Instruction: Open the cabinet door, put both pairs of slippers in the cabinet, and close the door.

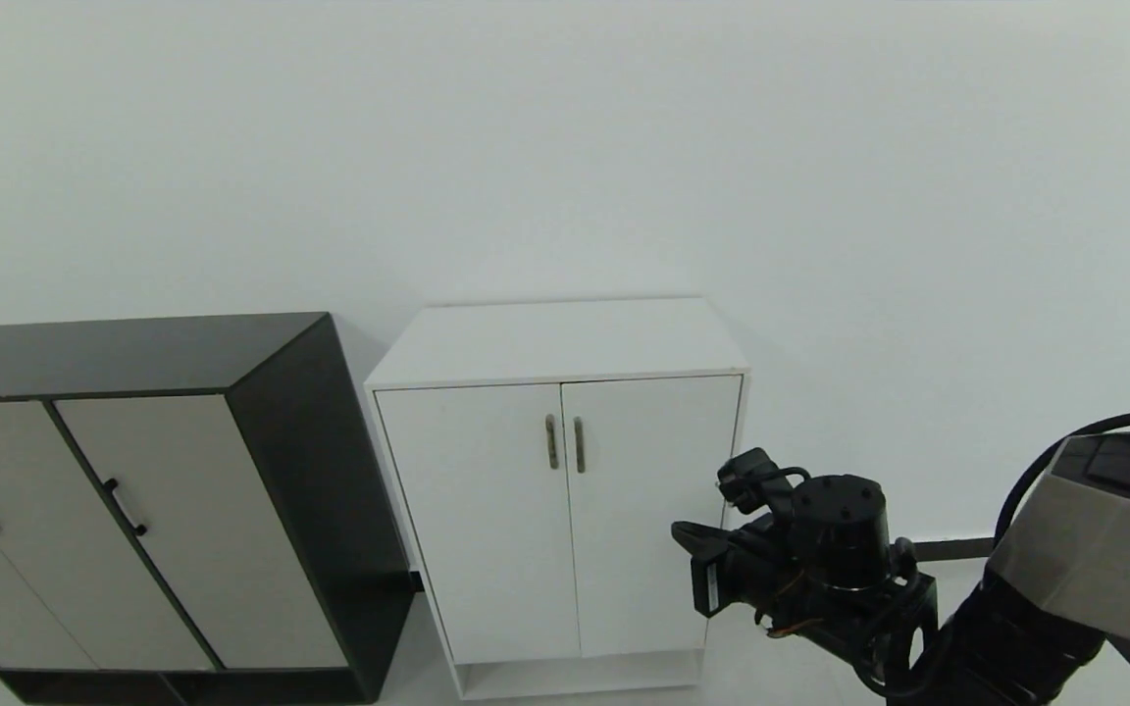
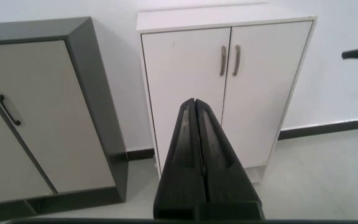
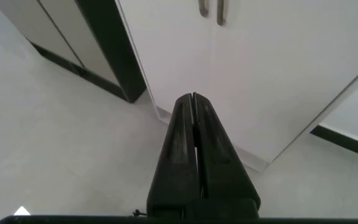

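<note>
Right pincer (image 3: 194, 99) — closed on nothing — hangs low before the white cabinet (image 1: 555, 338), its doors (image 1: 472, 520) closed; left pincer (image 2: 195, 103) likewise. Closed like that, either could skid off the handles (image 1: 552, 441).

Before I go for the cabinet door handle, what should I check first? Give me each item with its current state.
1. White cabinet has both doors shut and is ready to open: ok.
2. Right door's handle is in plain sight with nothing in front of it: ok.
3. Right tool is open to take the handle: not ok, its fingers are pressed together.
4. Left tool is open: not ok, it is shut too.
5. Both tools are clear of the cabinet front: ok.
6. Left door has swing room beside the dark cabinet: cannot tell, since the two stand close together.
</note>
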